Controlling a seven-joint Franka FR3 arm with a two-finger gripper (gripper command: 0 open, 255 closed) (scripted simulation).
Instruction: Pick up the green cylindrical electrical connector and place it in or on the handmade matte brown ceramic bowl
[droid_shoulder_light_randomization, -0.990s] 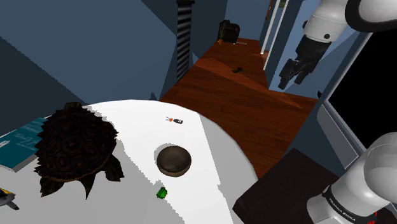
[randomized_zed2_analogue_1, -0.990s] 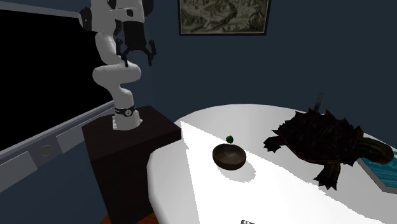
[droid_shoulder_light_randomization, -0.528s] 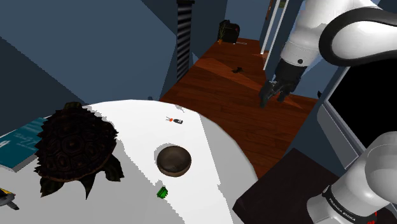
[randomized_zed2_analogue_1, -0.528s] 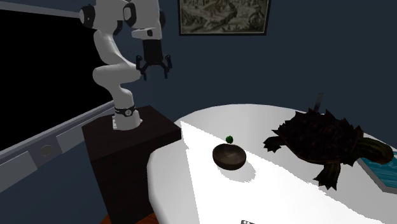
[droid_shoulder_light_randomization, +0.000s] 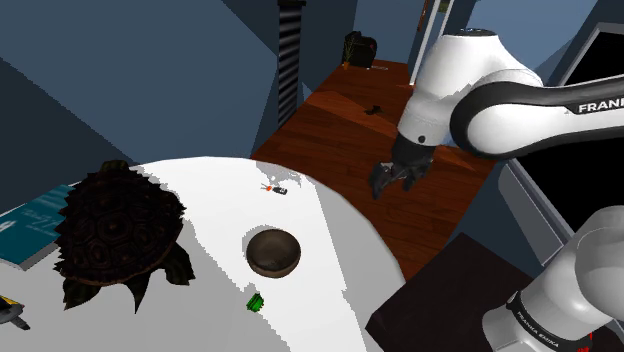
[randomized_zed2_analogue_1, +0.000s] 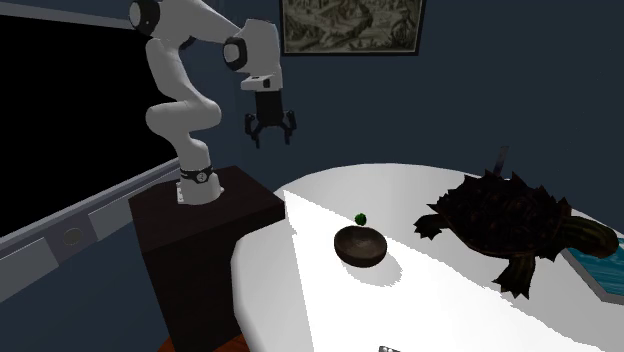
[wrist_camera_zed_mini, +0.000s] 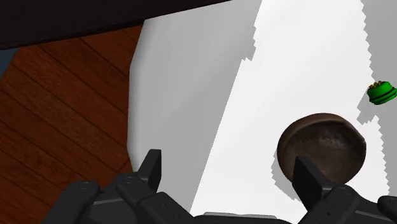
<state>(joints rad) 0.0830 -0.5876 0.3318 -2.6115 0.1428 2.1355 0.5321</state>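
– So where's the green connector (droid_shoulder_light_randomization: 256, 301) sitting?

– On the white tabletop (droid_shoulder_light_randomization: 330, 230), near the brown bowl (droid_shoulder_light_randomization: 273, 251) but not touching it, on the bowl's side toward the stand (droid_shoulder_light_randomization: 440, 295). My gripper (droid_shoulder_light_randomization: 390, 182) hangs in the air well apart from both, about over the tabletop's edge, with the wooden floor (droid_shoulder_light_randomization: 340, 130) beside it. The fingers are spread wide with nothing between them.

– What worries you?

– It's small, and being a cylinder I judge it may roll. If I come down off-centre, one finger could nudge it away or push it against the bowl instead of closing round it. In the wrist view the bowl lies nearer the fingers than the connector does, so a low pass might clip its rim.

– Anything changed over the last second?

– Only the arm (droid_shoulder_light_randomization: 500, 95). The gripper was higher and farther off, and it has swung down toward the tabletop. Connector, bowl and the big dark turtle (droid_shoulder_light_randomization: 110, 225) lie where they were.
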